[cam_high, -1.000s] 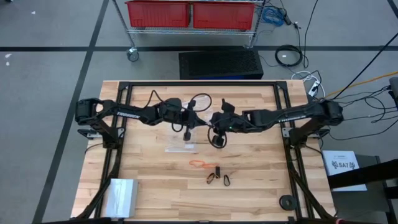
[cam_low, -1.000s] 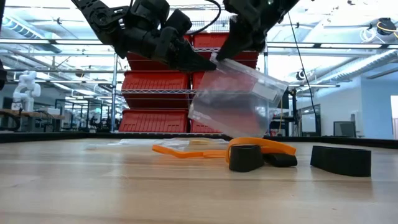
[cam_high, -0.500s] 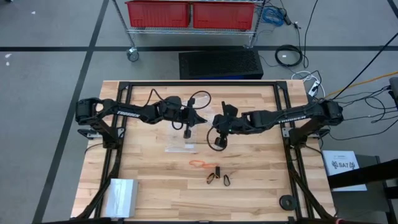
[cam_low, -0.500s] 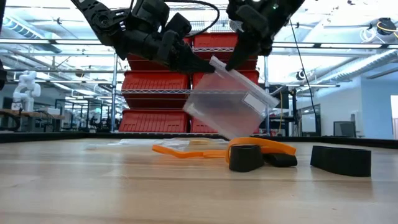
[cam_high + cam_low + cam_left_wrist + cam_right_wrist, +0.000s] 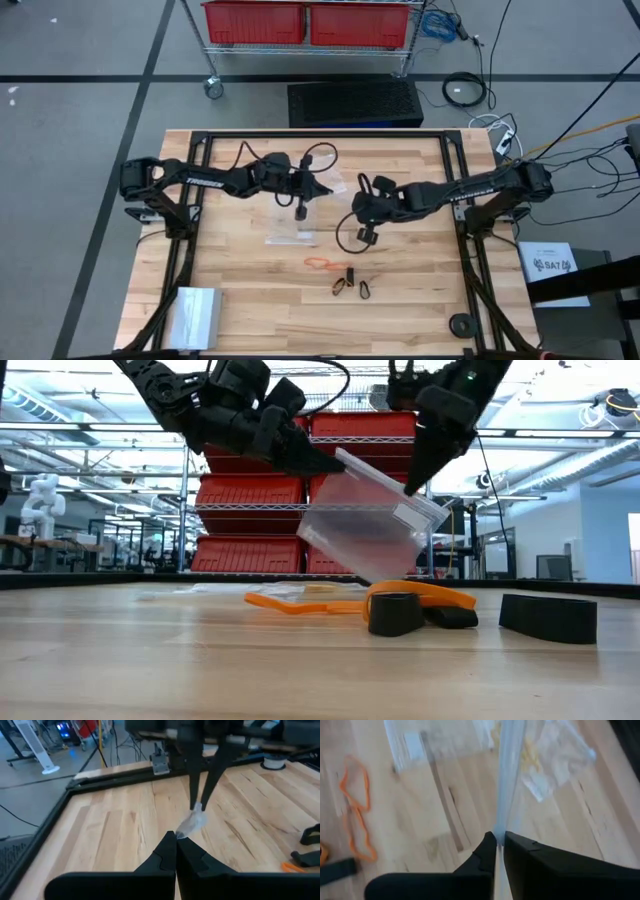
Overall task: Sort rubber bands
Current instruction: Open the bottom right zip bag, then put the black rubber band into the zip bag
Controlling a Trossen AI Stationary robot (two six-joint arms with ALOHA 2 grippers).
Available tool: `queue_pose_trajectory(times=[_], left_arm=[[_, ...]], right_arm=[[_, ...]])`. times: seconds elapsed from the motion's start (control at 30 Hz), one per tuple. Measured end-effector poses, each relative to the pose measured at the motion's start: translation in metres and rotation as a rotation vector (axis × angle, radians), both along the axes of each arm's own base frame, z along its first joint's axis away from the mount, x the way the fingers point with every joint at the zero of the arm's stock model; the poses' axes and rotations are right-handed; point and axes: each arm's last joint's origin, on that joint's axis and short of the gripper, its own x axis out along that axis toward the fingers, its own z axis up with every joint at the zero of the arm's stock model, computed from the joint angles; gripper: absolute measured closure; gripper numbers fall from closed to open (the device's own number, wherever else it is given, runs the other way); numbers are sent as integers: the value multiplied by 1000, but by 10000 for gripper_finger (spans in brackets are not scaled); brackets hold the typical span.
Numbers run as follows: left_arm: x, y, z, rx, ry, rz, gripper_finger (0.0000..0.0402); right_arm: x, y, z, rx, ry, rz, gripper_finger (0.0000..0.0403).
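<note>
Bands first, nearest the table's front edge: black rubber loops (image 5: 343,284) and (image 5: 366,290) plus a thin orange rubber band (image 5: 320,262) lie loose on the pale wood-plank tabletop (image 5: 240,300), none bagged yet. Just behind them a flat clear plastic bag (image 5: 293,238) rests on the wood; yellowish bands inside. Above that, my right gripper (image 5: 410,488) and left gripper (image 5: 335,464) are both pressed together on opposite edges of a second clear plastic zip bag (image 5: 365,528), held up off the table w/ its mouth between us. So I judge we're early: bag prepped, sorting itself just begun. Far back, red plastic bins (image 5: 305,20) on a wire rack.
</note>
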Motion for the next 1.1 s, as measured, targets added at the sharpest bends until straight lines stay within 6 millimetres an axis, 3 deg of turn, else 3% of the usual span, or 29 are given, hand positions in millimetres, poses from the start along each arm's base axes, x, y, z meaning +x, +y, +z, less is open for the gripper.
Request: queue_pose_trajectory(times=[0.37, 0.53, 0.67, 0.77, 0.87, 1.0, 1.1], left_arm=[[-8, 3, 13, 5, -20, 16, 402], [-9, 4, 11, -1, 2, 22, 402], [-10, 3, 9, -34, 28, 26, 402], [-10, 3, 9, -38, 26, 9, 402], [-10, 2, 9, -41, 28, 4, 402], [-10, 2, 9, -42, 27, 0, 402], [-10, 2, 9, -43, 29, -1, 402]], right_arm=[[-10, 9, -4, 49, 83, -35, 395], [-13, 12, -1, 73, 95, -39, 347], [-3, 13, 19, 71, 2, -21, 298], [4, 13, 27, 23, -61, 22, 284], [8, 11, 31, -55, -106, 48, 304], [14, 5, 32, -124, -143, 43, 380], [20, 4, 34, -140, -186, 63, 394]])
